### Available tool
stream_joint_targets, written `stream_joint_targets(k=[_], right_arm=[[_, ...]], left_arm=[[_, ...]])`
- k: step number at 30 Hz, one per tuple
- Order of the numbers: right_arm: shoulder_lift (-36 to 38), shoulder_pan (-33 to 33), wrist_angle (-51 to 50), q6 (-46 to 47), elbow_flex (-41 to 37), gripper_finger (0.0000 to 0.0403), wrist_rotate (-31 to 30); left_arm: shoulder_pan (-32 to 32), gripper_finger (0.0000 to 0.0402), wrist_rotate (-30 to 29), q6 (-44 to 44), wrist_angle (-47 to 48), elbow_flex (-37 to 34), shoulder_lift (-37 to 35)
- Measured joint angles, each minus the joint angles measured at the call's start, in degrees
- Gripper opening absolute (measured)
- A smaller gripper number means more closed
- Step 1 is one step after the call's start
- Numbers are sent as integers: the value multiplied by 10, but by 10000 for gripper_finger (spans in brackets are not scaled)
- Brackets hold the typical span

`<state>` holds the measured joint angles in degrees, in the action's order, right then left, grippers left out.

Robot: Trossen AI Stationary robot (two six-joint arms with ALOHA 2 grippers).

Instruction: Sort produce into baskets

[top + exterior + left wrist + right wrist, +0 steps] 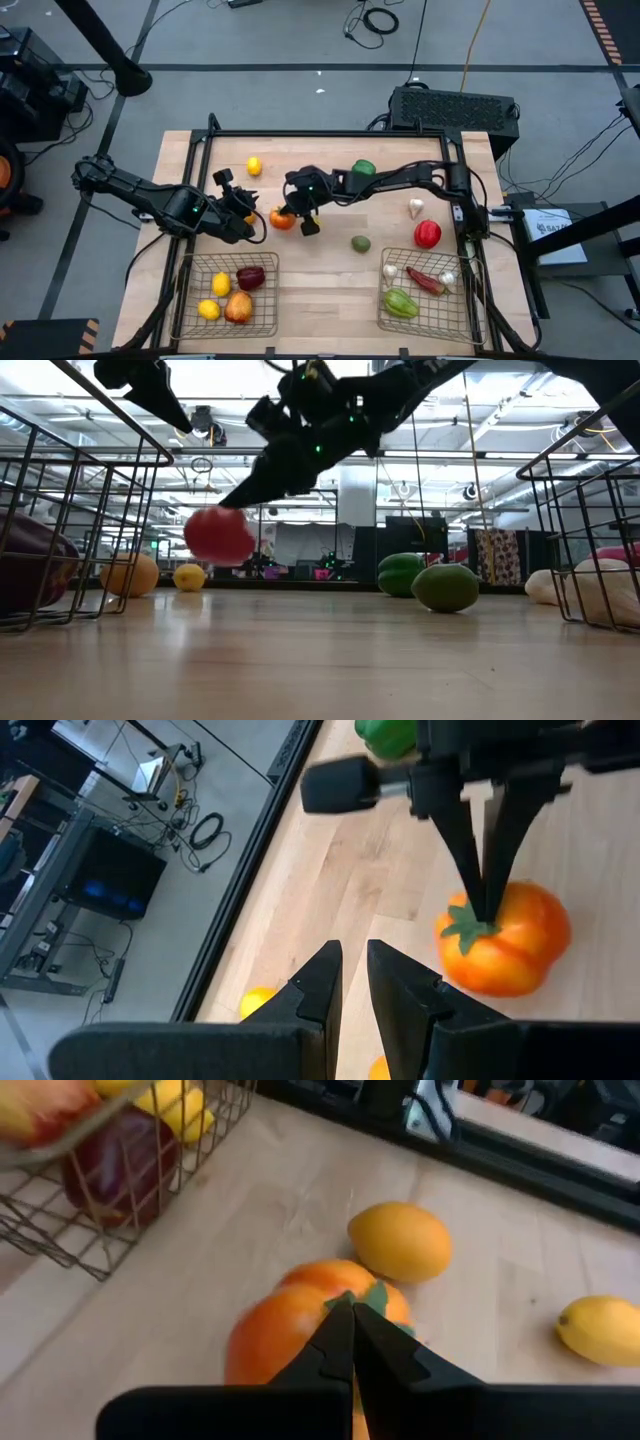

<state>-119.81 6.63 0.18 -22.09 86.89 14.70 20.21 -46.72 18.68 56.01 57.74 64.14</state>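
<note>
An orange-red tomato (281, 220) with a green stalk hangs just above the wooden table's middle, and my right gripper (352, 1315) is shut on it. In the low view the tomato (218, 536) is clear of the board. My left gripper (348, 968) hovers close to the tomato's left, over an orange fruit (400, 1240) and a lemon (600, 1330). Its fingers stand a narrow gap apart with nothing between them. Two wire baskets sit at the near edge, the left basket (184, 300) holding several fruits and the right basket (384, 302) holding vegetables. My right gripper pinches the tomato's green stalk (466, 927) on top of the fruit between its two fingertips (487, 900). The fingers slant down at it from the table's right. The tomato hangs below them, stalk up, lifted clear of the table.
Loose on the board lie a lemon (254, 166) at the far left, a green pepper (364, 169) under my right arm, a green fruit (360, 243), a garlic bulb (416, 208) and a red apple (428, 234). A dark frame borders the table.
</note>
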Motion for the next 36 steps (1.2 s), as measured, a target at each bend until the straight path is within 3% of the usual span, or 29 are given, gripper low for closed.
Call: stream_joint_targets(k=[7, 17, 30, 36], right_arm=[[46, -19, -17, 2, 0, 0, 1], [95, -96, -3, 40, 1, 0, 1], [88, -202, 70, 95, 29, 0, -74], [59, -228, 171, 117, 30, 0, -75]], left_arm=[[0, 61, -33, 0, 12, 0, -1], [0, 61, -91, 0, 112, 22, -5], [0, 61, -193, 22, 134, 23, -5], [0, 61, -235, 33, 135, 23, -5]])
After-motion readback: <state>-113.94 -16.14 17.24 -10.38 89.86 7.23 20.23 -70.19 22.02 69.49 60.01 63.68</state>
